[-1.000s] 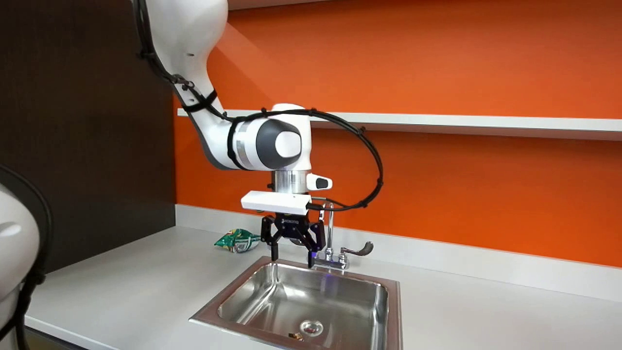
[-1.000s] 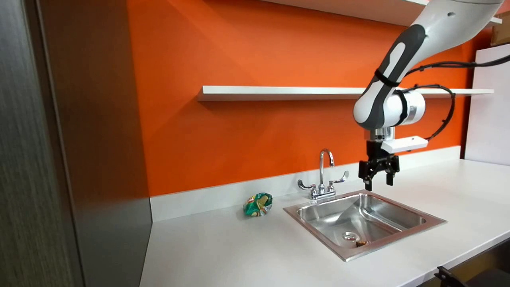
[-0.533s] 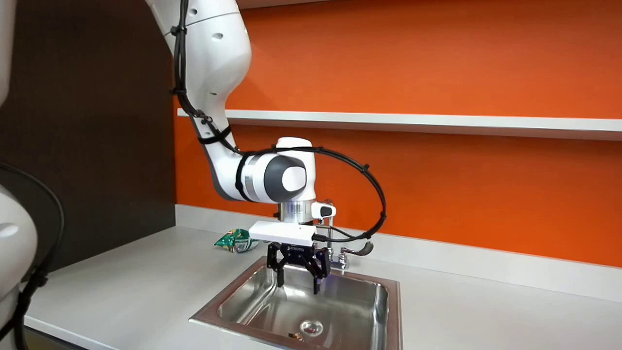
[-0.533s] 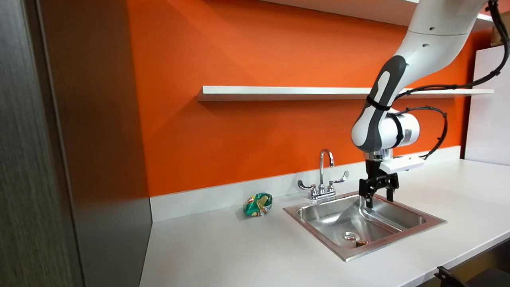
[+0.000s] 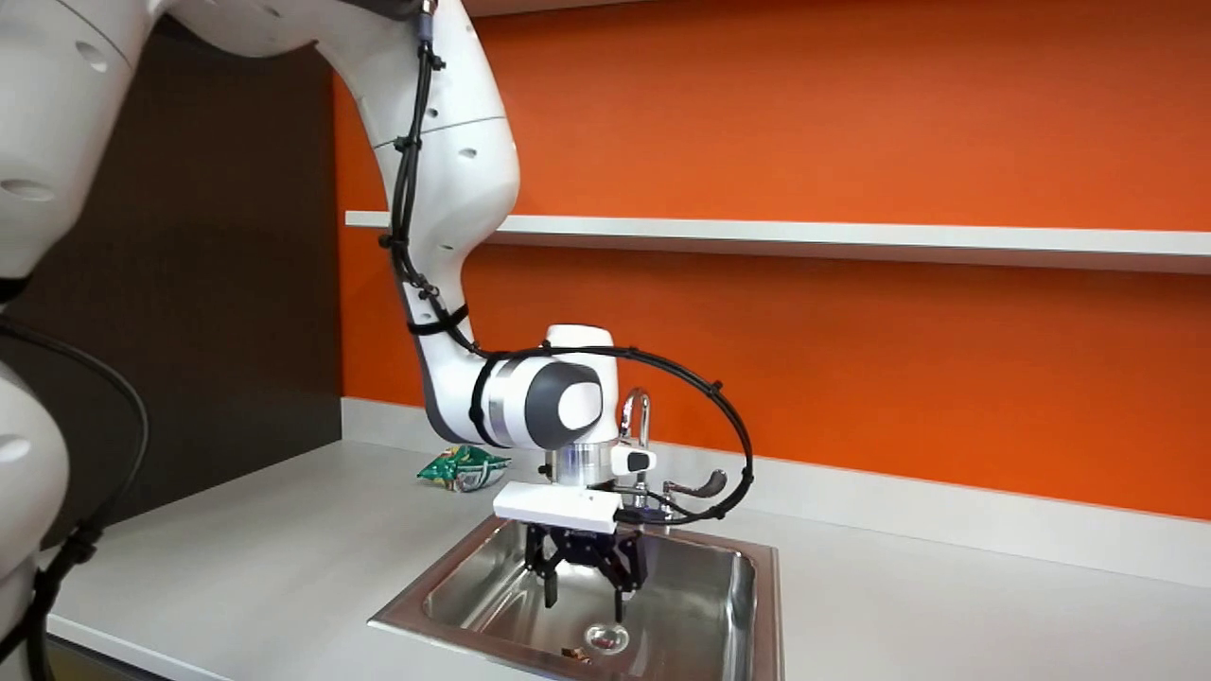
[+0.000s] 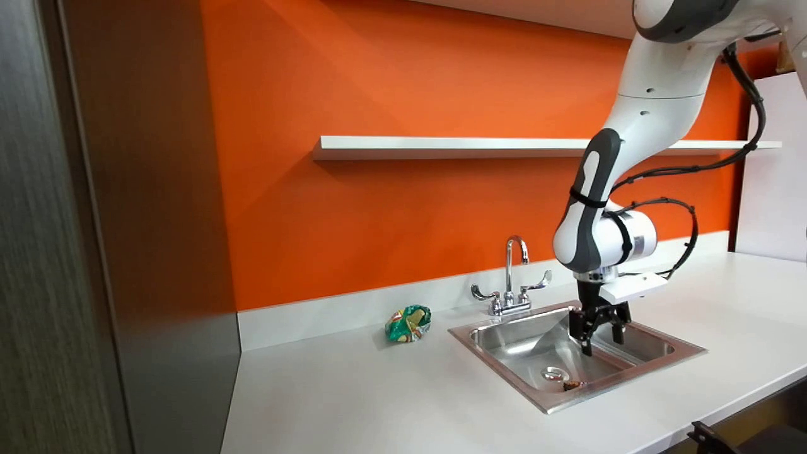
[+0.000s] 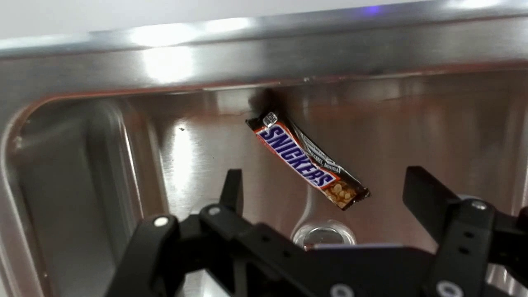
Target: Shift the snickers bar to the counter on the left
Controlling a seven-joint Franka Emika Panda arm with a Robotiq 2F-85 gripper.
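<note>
Two fingers, wide apart, empty, over one sink with one snickers bar near one drain.

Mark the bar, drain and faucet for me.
Bar [image 7: 306, 161]: wrist view, mid-wrapper, on the printed name.
Drain [image 5: 606, 639]: in an exterior view, on its centre.
Faucet [image 6: 509, 277]: in an exterior view, on the upright stem.

Both exterior views overlook the counter and sink from farther back; the wrist view looks closely downward.
</note>
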